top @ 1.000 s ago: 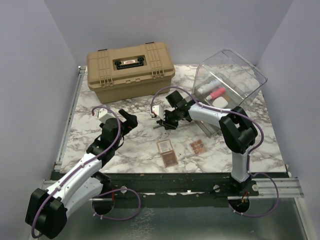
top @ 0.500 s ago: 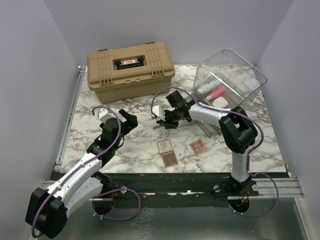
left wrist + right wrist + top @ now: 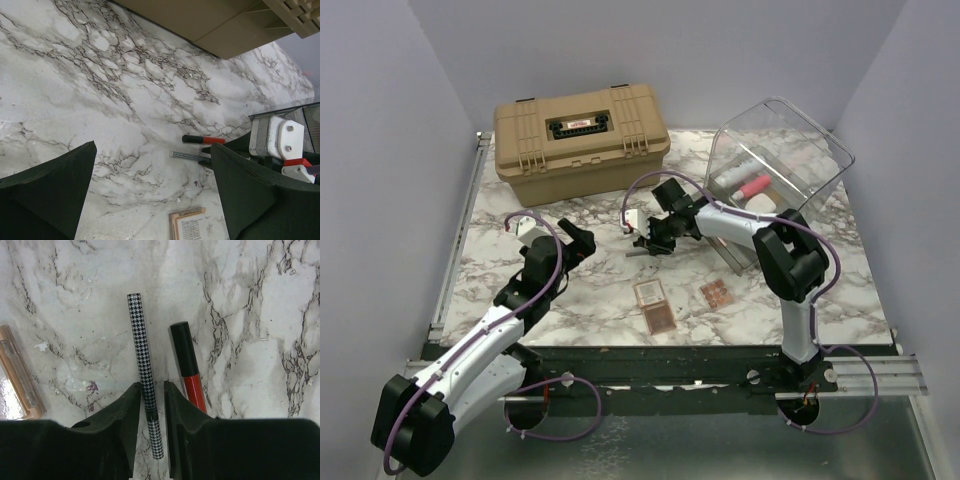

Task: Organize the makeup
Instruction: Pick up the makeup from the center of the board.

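The left gripper (image 3: 152, 150) hangs above the marble table (image 3: 100, 75), jaws spread wide with nothing between them. Close by the tip of one finger (image 3: 250, 190) lie two pencils side by side: the checked pencil (image 3: 189, 155) nearer, the red pencil (image 3: 202, 140) just past it. The tan case (image 3: 225, 30) stands farther ahead.

The right gripper (image 3: 152, 386) sits low over the table, jaws only narrowly apart and astride the checked pencil. The pencil runs lengthwise between the fingers and juts out past their tips. One finger (image 3: 131, 410) looks to be against it, and a sliver of marble shows between it and the other, so it is not pinched. The red pencil lies just outside that other finger, parallel to the checked one and apart from it. On the opposite side, one of the two palettes (image 3: 658, 320) shows at the edge of the wrist view; both lie behind this gripper, toward the bases.

Beyond the right gripper's outer side, the clear bin (image 3: 820, 150) holds the white tube (image 3: 735, 172), pink tube (image 3: 752, 186) and white oval (image 3: 760, 203).
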You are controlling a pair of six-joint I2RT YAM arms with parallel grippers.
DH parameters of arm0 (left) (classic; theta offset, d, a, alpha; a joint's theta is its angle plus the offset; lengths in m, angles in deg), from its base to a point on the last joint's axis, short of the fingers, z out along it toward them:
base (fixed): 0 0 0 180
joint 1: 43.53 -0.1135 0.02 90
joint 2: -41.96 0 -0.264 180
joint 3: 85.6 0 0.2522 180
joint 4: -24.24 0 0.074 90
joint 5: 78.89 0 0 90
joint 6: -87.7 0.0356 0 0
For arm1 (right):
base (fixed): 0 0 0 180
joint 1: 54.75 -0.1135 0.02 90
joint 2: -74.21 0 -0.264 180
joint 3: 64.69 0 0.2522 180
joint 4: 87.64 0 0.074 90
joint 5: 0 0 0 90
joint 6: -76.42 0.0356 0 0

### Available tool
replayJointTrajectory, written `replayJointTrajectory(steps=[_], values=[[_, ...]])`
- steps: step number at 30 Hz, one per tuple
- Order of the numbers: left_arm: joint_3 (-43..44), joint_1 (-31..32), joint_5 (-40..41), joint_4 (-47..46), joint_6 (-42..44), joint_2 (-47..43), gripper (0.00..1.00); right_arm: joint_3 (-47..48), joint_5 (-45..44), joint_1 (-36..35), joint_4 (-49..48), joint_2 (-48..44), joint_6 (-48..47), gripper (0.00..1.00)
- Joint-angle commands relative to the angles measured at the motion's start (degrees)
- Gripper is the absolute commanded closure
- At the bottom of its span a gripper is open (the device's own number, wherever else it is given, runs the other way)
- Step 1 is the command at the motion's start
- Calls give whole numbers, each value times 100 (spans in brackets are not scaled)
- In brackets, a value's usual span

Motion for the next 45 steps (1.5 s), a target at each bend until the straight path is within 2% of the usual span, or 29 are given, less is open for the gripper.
replayJointTrajectory(steps=[1, 8, 18, 27, 45], values=[[-2, -44, -64, 64, 67, 2, 2, 66, 305, 13, 617, 350, -38, 71], [-1, -44, -81, 65, 68, 6, 2, 41, 387, 10, 829, 354, 335, 79], [-10, -44, -95, 62, 85, 22, 2, -921, 2, -70, -148, -214, 1528, 99], [34, -52, -115, 50, 69, 138, 2, -1599, -198, -210, -961, -1133, 2420, 99], [-74, -53, -205, -133, 17, 268, 2, -1929, -1157, -264, -1078, -2501, 3058, 99]])
